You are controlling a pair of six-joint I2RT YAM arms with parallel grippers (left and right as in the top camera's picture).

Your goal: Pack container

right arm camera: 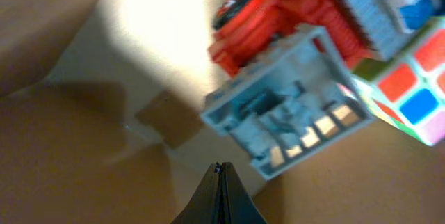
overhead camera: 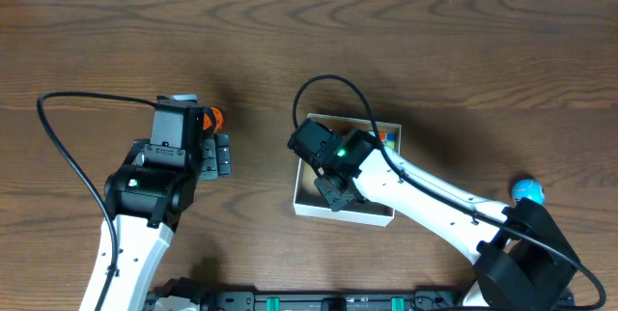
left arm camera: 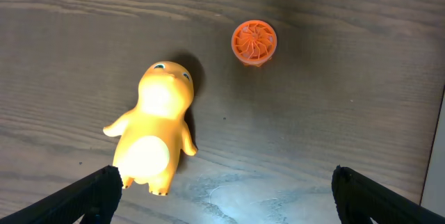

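The container is a shallow white-walled box at mid-table. My right gripper is shut and empty, low inside its front-left part. In the right wrist view the shut fingertips hover over the tan floor, near a grey-blue plastic block, a red toy and a colour cube lying inside. My left gripper is open over the bare table. A yellow toy figure lies by its left finger, and an orange round top lies farther off.
A blue ball lies on the table at the right, beside the right arm's base. The orange top also shows in the overhead view, just beyond my left gripper. The yellow figure is hidden under the left arm there.
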